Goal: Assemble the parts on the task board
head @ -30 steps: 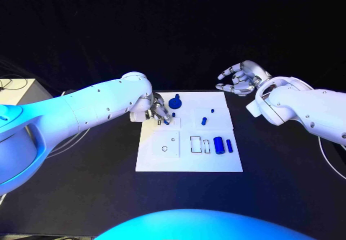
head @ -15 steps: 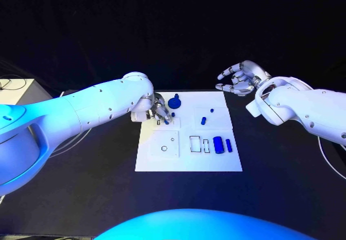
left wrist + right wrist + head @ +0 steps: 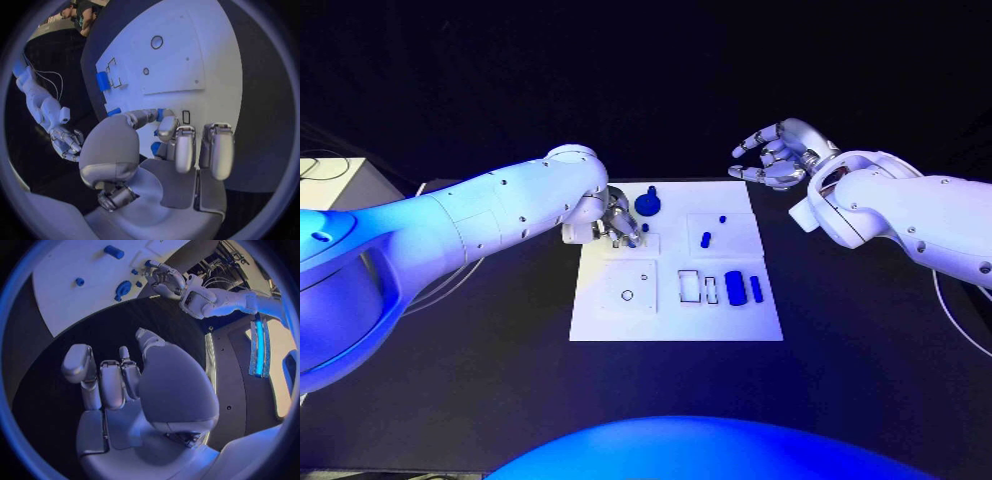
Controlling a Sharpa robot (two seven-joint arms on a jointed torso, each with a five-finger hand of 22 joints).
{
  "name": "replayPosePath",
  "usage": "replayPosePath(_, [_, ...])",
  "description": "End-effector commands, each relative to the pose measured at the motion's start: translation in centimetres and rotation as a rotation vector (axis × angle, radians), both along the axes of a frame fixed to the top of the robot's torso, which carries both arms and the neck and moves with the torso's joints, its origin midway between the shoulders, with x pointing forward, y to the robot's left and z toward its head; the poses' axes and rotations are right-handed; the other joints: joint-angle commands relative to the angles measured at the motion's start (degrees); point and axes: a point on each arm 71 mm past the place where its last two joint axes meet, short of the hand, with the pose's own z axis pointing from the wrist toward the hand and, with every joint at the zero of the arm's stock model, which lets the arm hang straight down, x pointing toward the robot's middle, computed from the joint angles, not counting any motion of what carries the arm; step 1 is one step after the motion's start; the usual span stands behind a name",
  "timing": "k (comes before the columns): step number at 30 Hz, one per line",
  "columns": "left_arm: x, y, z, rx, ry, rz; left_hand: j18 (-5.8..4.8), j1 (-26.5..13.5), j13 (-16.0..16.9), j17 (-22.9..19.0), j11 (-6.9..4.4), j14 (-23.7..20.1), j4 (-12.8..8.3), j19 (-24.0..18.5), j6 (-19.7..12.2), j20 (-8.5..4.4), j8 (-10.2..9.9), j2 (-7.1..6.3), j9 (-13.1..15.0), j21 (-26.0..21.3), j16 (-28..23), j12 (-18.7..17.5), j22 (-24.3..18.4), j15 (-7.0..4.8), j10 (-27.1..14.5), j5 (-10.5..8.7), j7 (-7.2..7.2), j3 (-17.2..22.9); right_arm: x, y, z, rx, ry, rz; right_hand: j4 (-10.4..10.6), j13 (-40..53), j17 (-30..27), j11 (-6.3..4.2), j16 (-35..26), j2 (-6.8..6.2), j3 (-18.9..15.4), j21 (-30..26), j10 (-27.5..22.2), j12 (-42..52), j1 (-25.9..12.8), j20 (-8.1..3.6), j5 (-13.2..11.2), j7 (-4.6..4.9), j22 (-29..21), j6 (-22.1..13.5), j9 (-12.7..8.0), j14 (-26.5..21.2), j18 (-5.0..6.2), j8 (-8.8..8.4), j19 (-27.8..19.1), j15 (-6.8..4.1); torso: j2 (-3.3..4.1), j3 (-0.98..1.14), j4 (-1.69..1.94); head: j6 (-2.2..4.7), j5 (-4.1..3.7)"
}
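A white board [image 3: 678,320] lies in the middle of the black worktop [image 3: 877,330]. The left hand [image 3: 615,222] sits over the board's far left corner, fingers [image 3: 185,147] pinching a small blue part [image 3: 632,240]. A round blue part [image 3: 651,204] stands just beyond it at the far edge. Two small pegs [image 3: 707,239] lie near the far right, and blue cylinders [image 3: 734,289] sit by slots toward the right edge. The right hand [image 3: 773,157] hovers off the board's far right corner, fingers loosely curled, grasping nothing.
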Motion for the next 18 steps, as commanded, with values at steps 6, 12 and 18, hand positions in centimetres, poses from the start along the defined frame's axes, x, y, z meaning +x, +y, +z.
replayPosePath(6, [0.07, -0.19, -0.17, 0.005, -0.027, 0.004, -0.42, 0.09, -0.60, 15.09, 0.56, 5.96, -9.08, 2.54, -1.30, -0.10, -3.36, 1.13, -0.84, -0.30, 0.19, -0.37, 9.78, -0.07, -0.32, -1.42, -0.07, 4.72, -0.08, 0.10, -0.01, -0.006, -0.001, 0.014, -0.03, 4.31, -0.05, 0.03, -0.14, -0.03, 0.22, -0.20, -0.30, -0.33, -0.51, -0.03, -0.12, 0.17, 1.11, -0.41, 0.05, 0.90, 1.07, 0.20, 0.31, -0.12, -0.01, -0.06, 0.05, 0.24, -0.08])
replayPosePath(12, [0.17, -0.01, -0.07, -0.001, -0.051, 0.020, -0.41, 1.05, -0.71, 15.09, 0.76, 5.96, -8.75, 2.53, -1.20, 0.10, -5.75, 1.94, -2.03, -0.34, 0.19, -0.47, 9.76, 0.17, -0.72, -1.30, 0.24, 2.27, -0.09, 0.07, -0.01, -0.006, -0.001, 0.013, -0.04, 4.31, -0.03, 0.02, -0.16, -0.04, 0.26, -0.23, -0.30, -0.33, -0.54, -0.03, -0.11, 0.17, 1.09, -0.45, 0.05, 0.92, 1.07, 0.21, 0.34, -0.12, 0.02, -0.07, 0.04, 0.33, -0.08])
replayPosePath(18, [0.14, 0.08, -0.04, -0.010, -0.054, 0.027, -0.39, 0.88, -1.09, 15.09, 1.39, 5.96, -8.15, 2.47, -1.44, 0.44, -8.41, 1.61, -3.59, -0.42, 0.19, -0.72, 9.68, 0.66, -1.30, -1.30, 0.91, 0.79, -0.09, 0.04, -0.03, -0.007, 0.001, 0.014, -0.04, 4.31, -0.03, 0.02, -0.16, -0.04, 0.26, -0.23, -0.30, -0.33, -0.54, -0.03, -0.11, 0.17, 1.09, -0.45, 0.05, 0.92, 1.07, 0.21, 0.34, -0.12, 0.01, -0.05, 0.03, 0.35, -0.15])
